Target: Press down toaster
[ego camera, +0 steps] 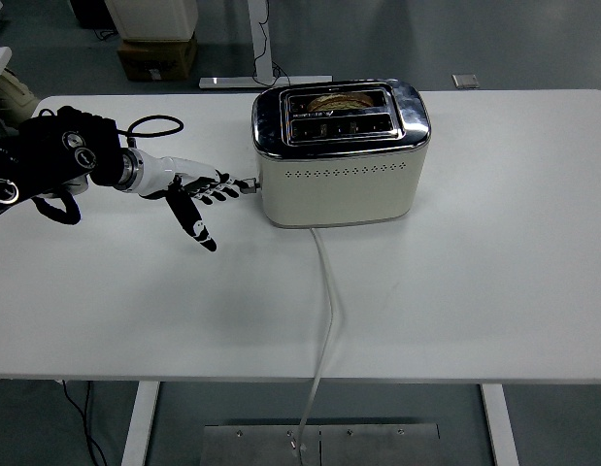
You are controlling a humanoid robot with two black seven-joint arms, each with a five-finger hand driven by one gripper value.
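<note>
A cream toaster (341,175) with a chrome top stands at the table's middle back, a slice of bread (341,99) in its far slot. Its lever (250,182) sticks out of the left end. My left hand (208,194) reaches in from the left, fingers spread and stretched toward the lever, fingertips (234,188) touching or just short of it; the thumb points down at the table. It holds nothing. The right arm does not show.
The toaster's white cord (326,311) runs from its front across the table and over the near edge. A black cable (152,123) loops behind my left forearm. A cardboard box (156,56) sits on the floor beyond the table.
</note>
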